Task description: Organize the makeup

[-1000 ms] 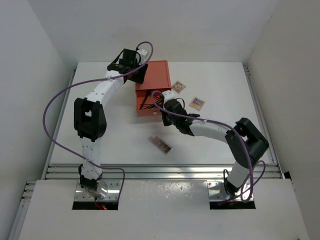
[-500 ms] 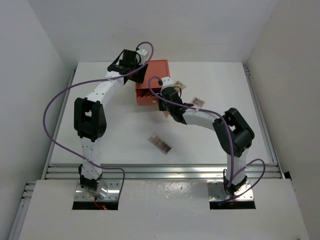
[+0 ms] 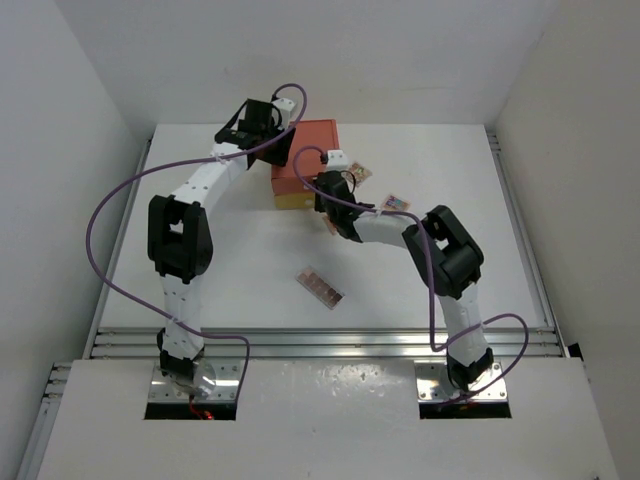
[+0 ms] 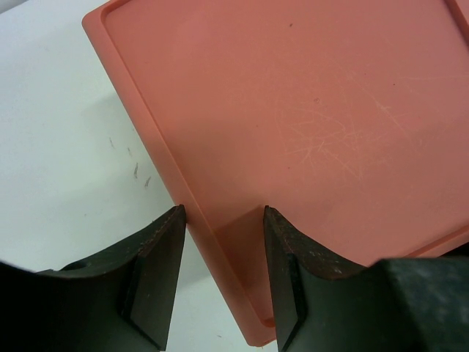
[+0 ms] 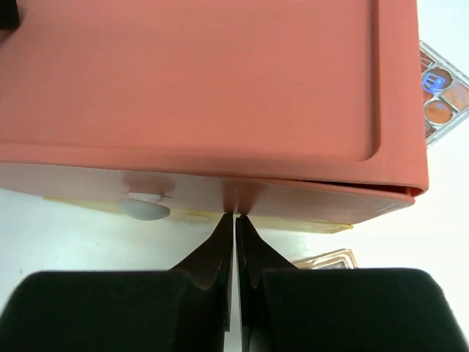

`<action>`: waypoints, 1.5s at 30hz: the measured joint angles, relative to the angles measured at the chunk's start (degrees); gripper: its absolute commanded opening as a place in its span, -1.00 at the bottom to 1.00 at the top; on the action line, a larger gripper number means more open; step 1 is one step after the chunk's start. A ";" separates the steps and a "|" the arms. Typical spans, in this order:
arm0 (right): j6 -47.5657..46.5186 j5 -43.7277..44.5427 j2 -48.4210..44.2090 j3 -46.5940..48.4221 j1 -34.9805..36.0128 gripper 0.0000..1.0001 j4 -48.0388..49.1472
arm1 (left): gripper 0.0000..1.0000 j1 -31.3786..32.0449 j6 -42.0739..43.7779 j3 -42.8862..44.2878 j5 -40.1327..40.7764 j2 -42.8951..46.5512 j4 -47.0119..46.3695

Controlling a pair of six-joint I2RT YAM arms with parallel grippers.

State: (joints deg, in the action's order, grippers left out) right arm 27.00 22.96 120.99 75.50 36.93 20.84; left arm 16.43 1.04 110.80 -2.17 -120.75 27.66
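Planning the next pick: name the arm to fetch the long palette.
Right, likely. The right gripper, shut at the drawer box front, is on the long palette's side; the left gripper straddles the box's far-left edge, open.

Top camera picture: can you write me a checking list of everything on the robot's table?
Surface: white table, with small dark marks beside the box.
Job's things: long palette lies alone near the middle. Two square palettes lie right of the box. A third square palette sits at the box's right corner, partly hidden. No pencils or brushes seen.
Clutter: orange-red drawer box, its pale drawer front showing just under the top.
Grippers: left gripper open, straddling the box's edge. Right gripper shut, tips against the drawer front beside the knob.
Cables: purple cables loop off both arms.
Surroundings: white walls; metal rail at the near edge.
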 measured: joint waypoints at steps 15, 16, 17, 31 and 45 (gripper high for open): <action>7.50 7.06 6.34 2.75 3.76 0.11 -0.20 | 0.03 0.00 -0.02 0.00 -0.39 0.00 0.00; 7.89 7.21 7.21 3.54 3.82 0.11 -0.79 | 0.03 0.00 -0.02 0.00 -0.44 0.00 0.00; 8.20 7.41 8.07 4.44 3.85 0.11 -1.44 | 0.03 -0.02 -0.04 0.00 -0.48 0.00 0.00; 8.07 11.28 11.98 9.92 3.80 -0.07 -3.26 | 0.03 -0.02 -0.13 1.55 -1.84 -1.38 -0.42; 1.11 13.18 11.98 9.55 3.67 -0.87 -0.33 | 0.03 -0.02 -0.26 2.95 -2.49 -2.19 0.28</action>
State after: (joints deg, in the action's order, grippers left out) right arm 28.12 36.14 132.97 85.06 40.60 20.51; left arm 16.40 0.78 113.75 -4.67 -122.93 27.94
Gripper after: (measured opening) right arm 0.180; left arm 0.516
